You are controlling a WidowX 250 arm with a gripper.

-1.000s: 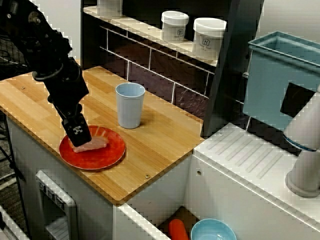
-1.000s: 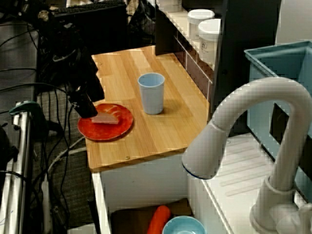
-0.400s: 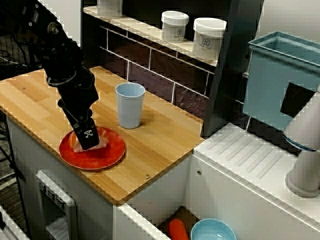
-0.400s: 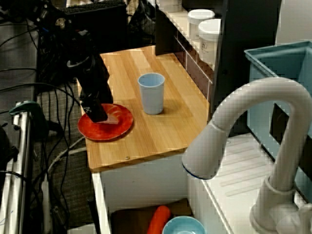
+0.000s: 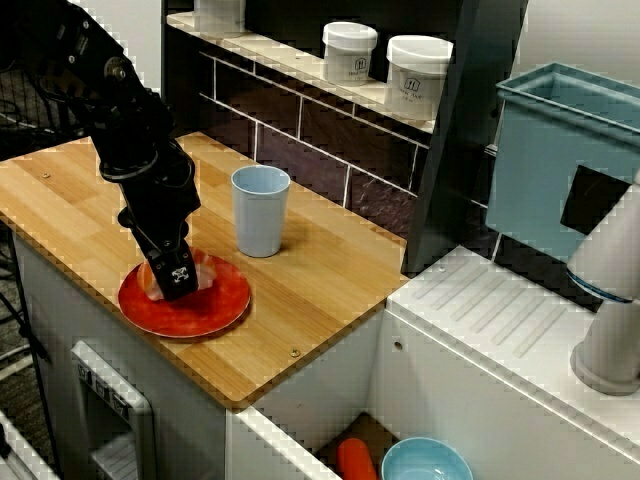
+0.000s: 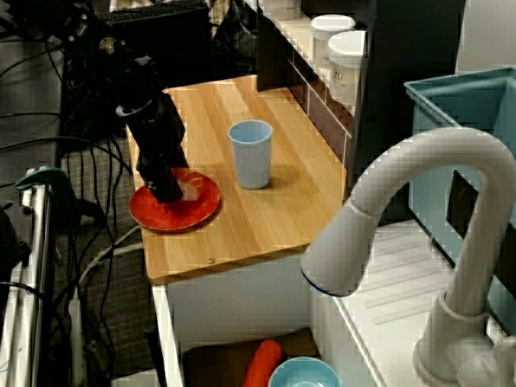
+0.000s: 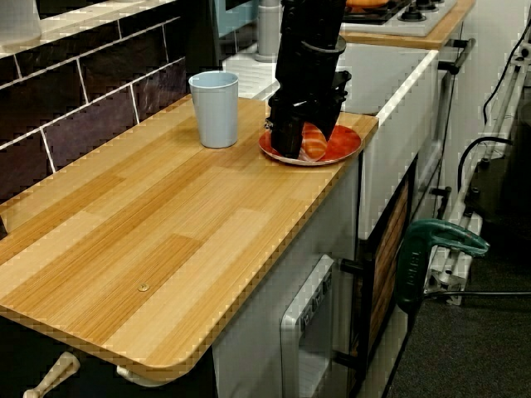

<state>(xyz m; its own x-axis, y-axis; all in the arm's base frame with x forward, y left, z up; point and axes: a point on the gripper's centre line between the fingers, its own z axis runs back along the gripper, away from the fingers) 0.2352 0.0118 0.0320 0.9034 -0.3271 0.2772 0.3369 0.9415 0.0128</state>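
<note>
In the view from the counter's front, my black gripper (image 5: 178, 285) stands low over a red plate (image 5: 210, 312) near the wooden counter's front edge. A pinkish flat piece of food (image 5: 206, 283) lies on the plate, mostly hidden under the fingers. The view along the counter shows the gripper (image 7: 309, 143) pointing straight down with the orange-pink piece (image 7: 314, 142) between its fingers, which look apart on either side of it. A light blue cup (image 5: 260, 210) stands upright just behind the plate, apart from the arm. From the sink side, the gripper (image 6: 168, 192) covers the plate's (image 6: 193, 211) left half.
Two white jars (image 5: 350, 50) (image 5: 418, 63) sit on the shelf behind the counter. A teal bin (image 5: 560, 150) and a white faucet (image 6: 403, 242) stand to the right. Below, an orange carrot (image 5: 356, 460) and a blue bowl (image 5: 425, 462) lie in the sink.
The gripper has moved from the plate's left rim to the right, over the food piece, and now covers most of it. Plate and cup have not moved.
</note>
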